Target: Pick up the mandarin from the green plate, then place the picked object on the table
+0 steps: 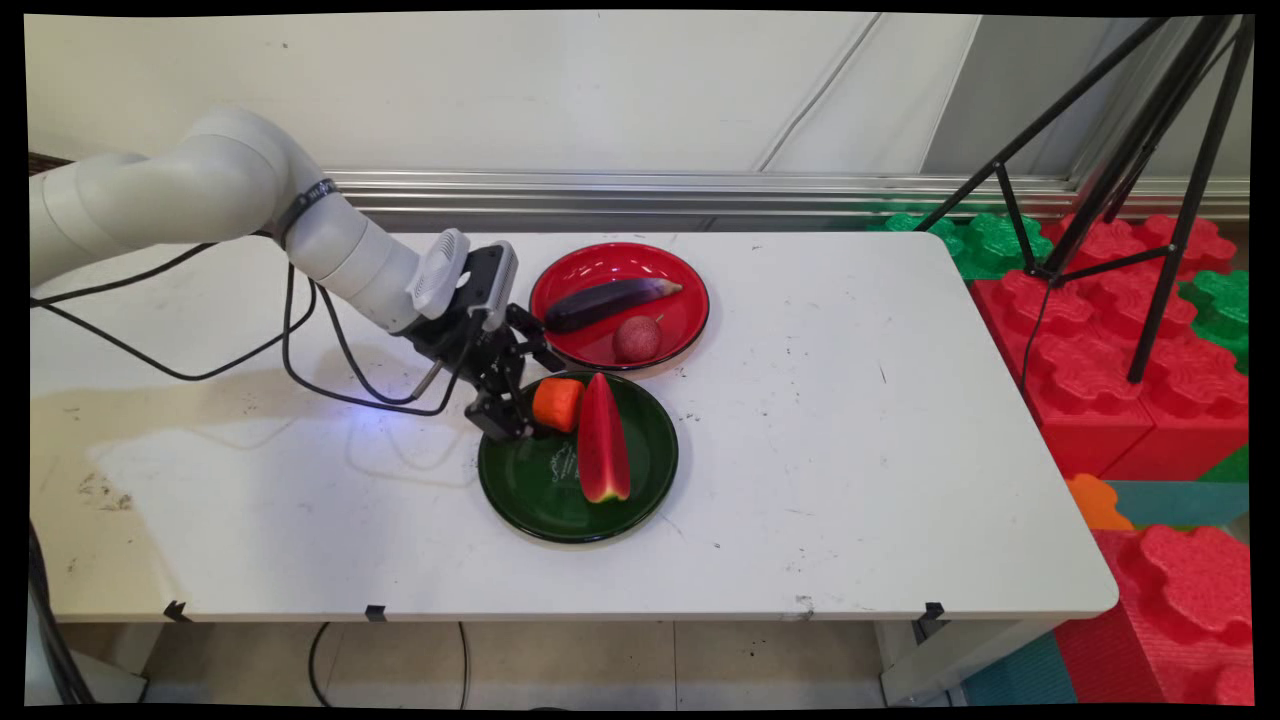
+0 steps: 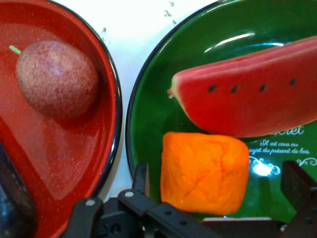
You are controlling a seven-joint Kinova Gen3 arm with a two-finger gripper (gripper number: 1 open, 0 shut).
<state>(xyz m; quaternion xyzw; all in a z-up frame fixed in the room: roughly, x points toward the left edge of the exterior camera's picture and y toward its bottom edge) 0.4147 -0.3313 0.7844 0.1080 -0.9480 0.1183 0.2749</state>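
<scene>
- End effector [image 1: 524, 401], left of centre, has its fingers spread around the orange block [image 1: 557, 404] on the green plate [image 1: 640, 495]; the block looks light, slightly soft, best taken across its flat sides.
- Watermelon slice [image 1: 603, 440] lies just right of it.
- Red plate [image 1: 690, 295], above on the bench [image 1: 850, 450], holds an eggplant [image 1: 610, 301] and a speckled fruit [image 1: 637, 338].

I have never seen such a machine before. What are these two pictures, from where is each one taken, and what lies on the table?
The white machine is a robot arm ending in a black two-finger hand. The wide picture comes from a fixed camera above the table's near side; the close picture comes from a camera on the hand itself, looking along its fingers. On the white table stand two plates. The green plate holds a watermelon slice and an orange block. The red plate holds an eggplant and a speckled reddish round fruit. The hand sits at the green plate's edge, one finger on each side of the orange block with small gaps showing, so nothing looks gripped.
</scene>
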